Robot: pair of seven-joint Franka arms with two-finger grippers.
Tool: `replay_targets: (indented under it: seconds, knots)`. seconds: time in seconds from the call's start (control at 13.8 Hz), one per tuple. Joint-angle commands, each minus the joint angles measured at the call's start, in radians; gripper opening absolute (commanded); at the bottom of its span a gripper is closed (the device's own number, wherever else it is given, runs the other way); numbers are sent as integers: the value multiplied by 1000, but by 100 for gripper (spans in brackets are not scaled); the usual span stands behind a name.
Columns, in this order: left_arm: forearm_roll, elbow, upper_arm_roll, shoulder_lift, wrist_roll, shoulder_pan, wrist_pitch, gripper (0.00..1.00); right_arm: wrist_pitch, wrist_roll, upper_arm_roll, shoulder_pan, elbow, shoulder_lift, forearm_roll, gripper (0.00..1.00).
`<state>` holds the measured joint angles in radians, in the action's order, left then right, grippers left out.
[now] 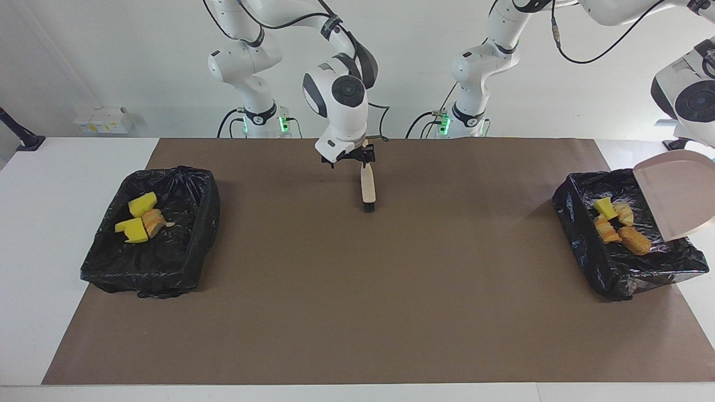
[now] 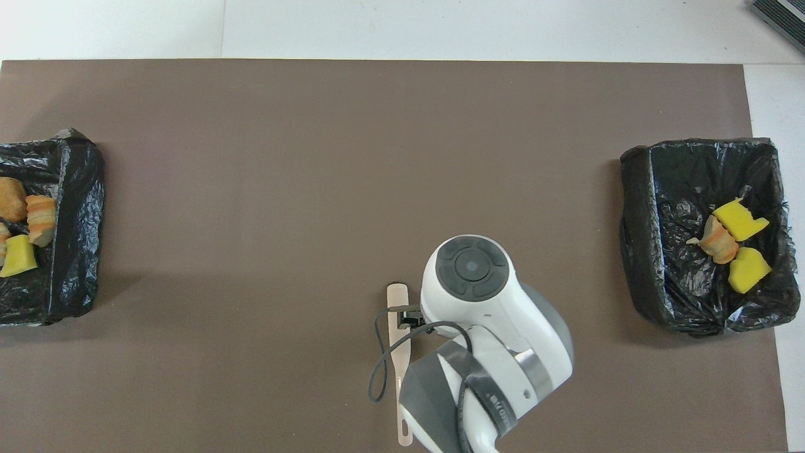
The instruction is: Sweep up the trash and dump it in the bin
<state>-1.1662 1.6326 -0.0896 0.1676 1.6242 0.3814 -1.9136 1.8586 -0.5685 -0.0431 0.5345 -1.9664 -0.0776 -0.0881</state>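
Two black-lined bins stand at the table ends. The bin [image 1: 625, 240] under the left gripper [image 1: 692, 146], which is clamped on the tilted dustpan [image 1: 673, 192], contains four trash pieces [image 1: 614, 226]. The other bin [image 1: 153, 231] contains three [image 1: 139, 220]. The right gripper [image 1: 351, 156] hangs open over the brush [image 1: 367, 187] on the brown mat [image 1: 357, 290]. No writing is legible.

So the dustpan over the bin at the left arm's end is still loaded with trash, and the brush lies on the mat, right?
Not quite: the facing view shows the dustpan tipped up and empty, its trash lying in that bin. The brush does lie on the mat.
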Motion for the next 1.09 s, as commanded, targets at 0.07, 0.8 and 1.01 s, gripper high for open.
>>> replay_targets:
  seconds: [0.07, 0.8, 1.01]
  knots:
    - [-14, 30, 5, -85, -7, -4, -73, 0, -105, 103, -12, -146, 138, 15, 114, 100]
    - [802, 1, 4, -85, -36, -18, 19, 0, -263, 398, 37, -424, 277, 151, 123, 100]
    - [855, 42, 2, -66, -238, -41, 42, 0, -410, 455, 35, -513, 409, 148, 114, 100]
